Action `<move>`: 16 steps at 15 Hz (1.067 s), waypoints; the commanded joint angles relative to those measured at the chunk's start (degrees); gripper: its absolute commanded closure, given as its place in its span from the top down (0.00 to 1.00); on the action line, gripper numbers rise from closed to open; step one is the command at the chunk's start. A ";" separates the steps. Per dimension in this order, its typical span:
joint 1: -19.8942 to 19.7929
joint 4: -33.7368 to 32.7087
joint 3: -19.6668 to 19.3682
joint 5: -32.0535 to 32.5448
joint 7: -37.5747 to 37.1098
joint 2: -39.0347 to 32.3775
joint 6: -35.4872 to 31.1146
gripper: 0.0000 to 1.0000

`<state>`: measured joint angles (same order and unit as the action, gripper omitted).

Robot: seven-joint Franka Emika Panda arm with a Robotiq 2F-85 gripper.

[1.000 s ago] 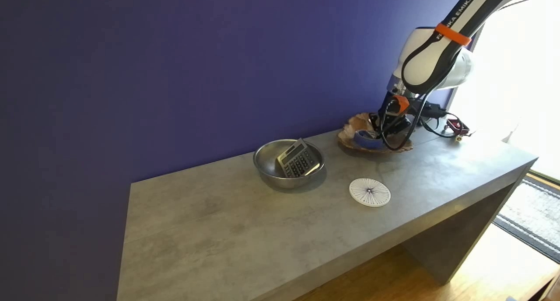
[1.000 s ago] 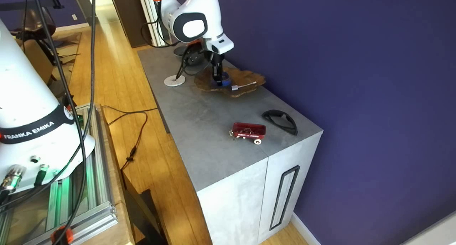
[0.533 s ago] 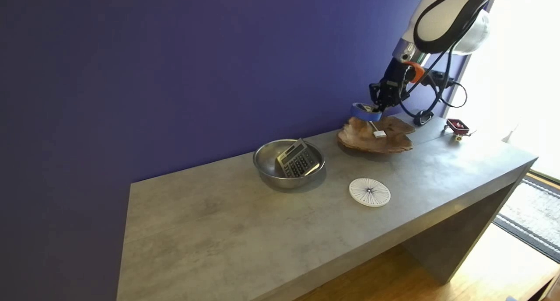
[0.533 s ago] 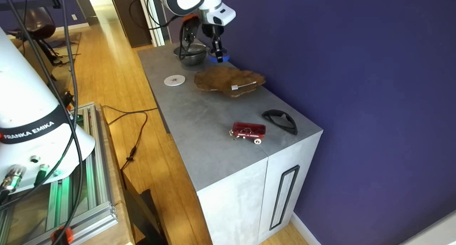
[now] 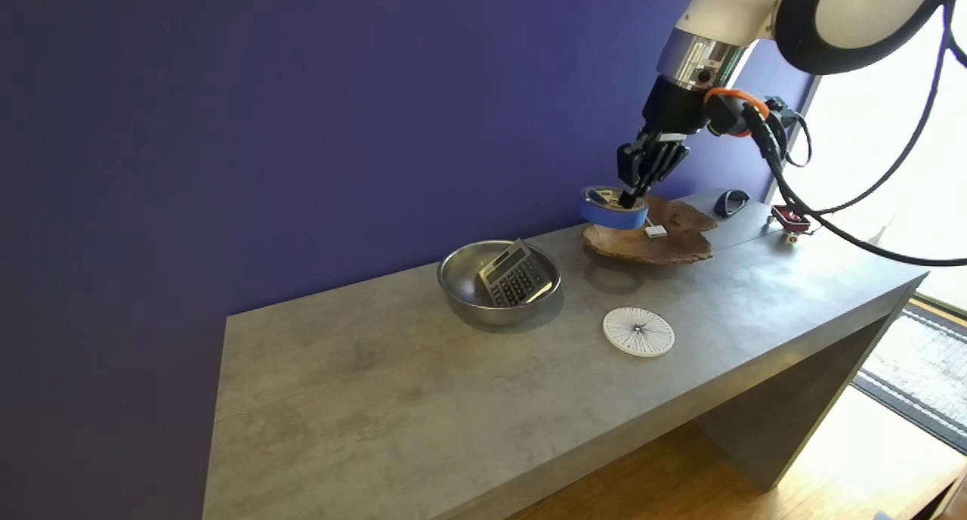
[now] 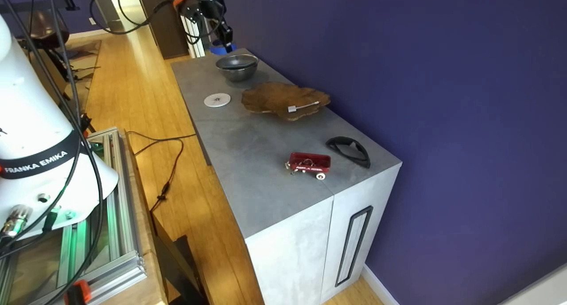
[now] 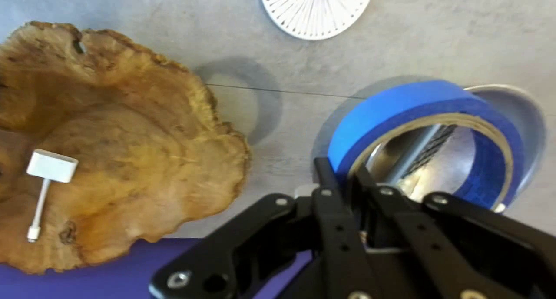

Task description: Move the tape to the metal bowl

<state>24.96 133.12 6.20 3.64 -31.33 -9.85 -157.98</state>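
The tape is a blue roll (image 5: pixel 613 215) with a tan core, held in the air. My gripper (image 7: pixel 341 171) is shut on one side of its ring, one finger inside the hole and one outside. The tape (image 7: pixel 399 103) overlaps the metal bowl (image 7: pixel 532 121) in the wrist view. In an exterior view the shiny metal bowl (image 5: pixel 483 312) stands on the counter, lower and to the left of the tape. A grey calculator (image 5: pixel 516 277) leans inside it. The gripper (image 6: pixel 228 48) and tape (image 6: pixel 219 50) also show beyond the bowl (image 6: pixel 239 73) in an exterior view.
A brown wooden dish (image 5: pixel 619 244) beside the bowl holds a white adapter (image 7: pixel 52 166). A white round disc (image 5: pixel 638 332) lies in front. A red toy wagon (image 6: pixel 308 162) and a black curved object (image 6: pixel 350 150) lie farther along. A purple wall (image 5: pixel 340 127) backs the counter.
One second ago the tape was in the wooden dish with my gripper at it. The gripper has lifted it out and carried it toward the metal bowl. The bowl and dish have not moved.
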 commanded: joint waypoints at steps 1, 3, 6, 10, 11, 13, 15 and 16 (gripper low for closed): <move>-1.04 0.00 2.01 1.04 -0.48 0.34 0.37 0.12; -0.29 0.80 0.10 5.41 -4.68 0.08 0.99 0.03; 3.50 -4.58 -2.29 19.34 -13.90 -5.22 1.00 0.03; 10.10 -13.67 -3.82 31.50 -20.77 -9.76 2.25 0.03; 11.42 -15.73 -4.07 33.23 -21.85 -10.78 1.98 0.03; 13.11 -21.52 -4.06 35.11 -22.14 -14.94 1.65 0.03; 13.17 -26.86 -3.50 32.42 -20.26 -20.34 0.11 0.03; 13.69 -29.00 -4.04 31.96 -20.13 -22.50 -0.10 0.03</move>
<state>37.82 112.68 2.97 35.98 -51.70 -24.20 -157.24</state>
